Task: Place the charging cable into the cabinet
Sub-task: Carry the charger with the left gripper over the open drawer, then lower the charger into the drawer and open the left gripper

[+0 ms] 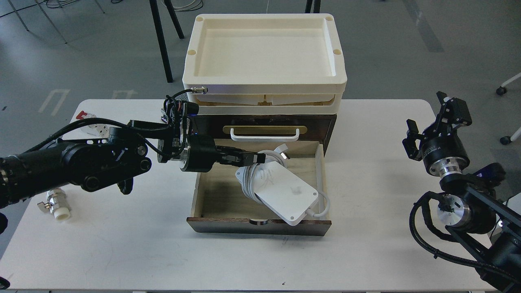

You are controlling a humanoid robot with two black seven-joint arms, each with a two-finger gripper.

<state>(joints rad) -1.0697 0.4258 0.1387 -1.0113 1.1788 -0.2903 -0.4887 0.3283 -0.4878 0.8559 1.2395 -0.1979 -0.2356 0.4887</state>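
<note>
The charging cable point(285, 191), a flat white adapter brick with its cord coiled round the upper end, lies tilted inside the open light-wood drawer point(220, 195) of the dark brown cabinet point(321, 122). Its lower corner reaches the drawer's front right. My left gripper point(254, 158) is low over the drawer and shut on the coiled end of the cable. My right gripper point(425, 118) is raised at the right edge of the table, far from the cabinet. It is wide open.
Cream plastic trays point(264, 81) are stacked on the cabinet above a brass plate with a white handle point(264, 133). A small metal valve fitting point(55, 203) lies at the table's left. A white-and-red part point(87, 120) sits at the back left, behind my left arm.
</note>
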